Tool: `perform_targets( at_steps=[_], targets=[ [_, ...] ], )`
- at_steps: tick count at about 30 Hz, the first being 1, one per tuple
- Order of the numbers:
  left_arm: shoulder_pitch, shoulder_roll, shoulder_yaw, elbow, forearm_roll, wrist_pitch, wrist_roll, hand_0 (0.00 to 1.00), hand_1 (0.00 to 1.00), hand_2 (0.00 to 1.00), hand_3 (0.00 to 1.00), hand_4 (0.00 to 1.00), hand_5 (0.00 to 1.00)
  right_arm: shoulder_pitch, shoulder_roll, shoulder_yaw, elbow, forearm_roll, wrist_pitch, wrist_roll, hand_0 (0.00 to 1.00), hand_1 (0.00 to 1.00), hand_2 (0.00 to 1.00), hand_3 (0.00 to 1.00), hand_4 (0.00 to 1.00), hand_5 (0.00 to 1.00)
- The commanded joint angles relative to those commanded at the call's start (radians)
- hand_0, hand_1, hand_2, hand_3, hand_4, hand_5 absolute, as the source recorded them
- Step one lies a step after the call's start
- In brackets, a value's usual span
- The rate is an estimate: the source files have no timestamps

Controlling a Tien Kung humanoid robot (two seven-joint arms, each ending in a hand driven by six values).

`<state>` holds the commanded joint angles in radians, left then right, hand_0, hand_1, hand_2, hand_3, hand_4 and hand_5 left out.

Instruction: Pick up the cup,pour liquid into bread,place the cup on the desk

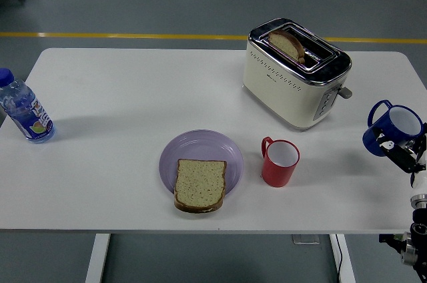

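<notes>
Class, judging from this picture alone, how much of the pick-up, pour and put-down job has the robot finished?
Done: the pick-up. The right hand grips the blue cup, raised at the table's right edge. In hand: carrying it, tilted. Left: pouring onto the bread slice on the purple plate, which looks dry, then putting the cup down.

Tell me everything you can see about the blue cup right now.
The blue cup is a glossy dark blue mug with a pale inside and a loop handle on its left, facing the toaster. The right hand grips it from below at the table's right edge, tilted with the mouth facing up and right. It appears lifted off the table. Whether it holds liquid cannot be seen.
</notes>
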<state>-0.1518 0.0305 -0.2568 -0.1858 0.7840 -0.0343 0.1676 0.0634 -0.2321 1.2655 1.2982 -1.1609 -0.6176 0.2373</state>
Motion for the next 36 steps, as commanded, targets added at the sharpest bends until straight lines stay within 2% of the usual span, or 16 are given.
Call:
perform_targets(
  at_steps=[1,2,8,11,13,16,20,29,36],
  targets=[
    [0.000,0.000,0.001,0.000,0.000,0.000,0.000,0.670,0.740,0.741,0.639,0.405,0.998,-0.002,-0.002,0.008,0.020,-0.026,0.005,-0.021,0.301,0.345,0.506,0.539,0.847,0.087],
    [0.000,0.000,0.001,0.000,0.000,0.000,0.000,0.670,0.740,0.741,0.639,0.405,0.998,-0.003,-0.003,0.011,0.026,-0.035,0.006,-0.027,0.301,0.345,0.506,0.539,0.847,0.087],
    [0.003,0.000,0.005,0.000,-0.002,0.000,0.000,0.670,0.740,0.741,0.639,0.405,0.998,-0.017,-0.015,0.039,0.140,-0.164,0.071,-0.178,0.278,0.323,0.499,0.538,0.855,0.099],
    [0.004,0.000,0.006,0.000,-0.002,0.000,0.000,0.670,0.740,0.741,0.639,0.405,0.998,-0.019,-0.022,0.039,0.188,-0.191,0.092,-0.233,0.278,0.323,0.499,0.538,0.855,0.099],
    [0.005,0.000,0.006,0.001,-0.002,0.000,0.000,0.670,0.740,0.741,0.639,0.405,0.998,-0.018,-0.029,0.037,0.231,-0.224,0.135,-0.283,0.256,0.298,0.491,0.535,0.852,0.099],
    [0.005,0.000,0.007,0.000,-0.002,-0.001,0.000,0.670,0.740,0.741,0.639,0.405,0.998,-0.014,-0.036,0.029,0.269,-0.253,0.174,-0.342,0.256,0.298,0.491,0.535,0.852,0.099],
    [0.006,0.001,0.010,0.000,-0.004,-0.001,0.000,0.670,0.741,0.741,0.638,0.405,0.998,0.009,-0.042,-0.011,0.329,-0.262,0.200,-0.380,0.231,0.289,0.491,0.536,0.840,0.074],
    [0.003,0.003,0.006,0.000,-0.005,-0.003,0.001,0.670,0.740,0.741,0.638,0.404,0.998,0.087,-0.050,-0.118,0.363,-0.266,0.214,-0.415,0.220,0.282,0.488,0.537,0.833,0.061],
    [-0.003,0.004,0.004,-0.001,-0.007,-0.005,0.002,0.670,0.740,0.741,0.638,0.405,0.998,0.218,-0.047,-0.272,0.323,-0.268,0.223,-0.447,0.213,0.277,0.487,0.538,0.833,0.060]
  ],
)
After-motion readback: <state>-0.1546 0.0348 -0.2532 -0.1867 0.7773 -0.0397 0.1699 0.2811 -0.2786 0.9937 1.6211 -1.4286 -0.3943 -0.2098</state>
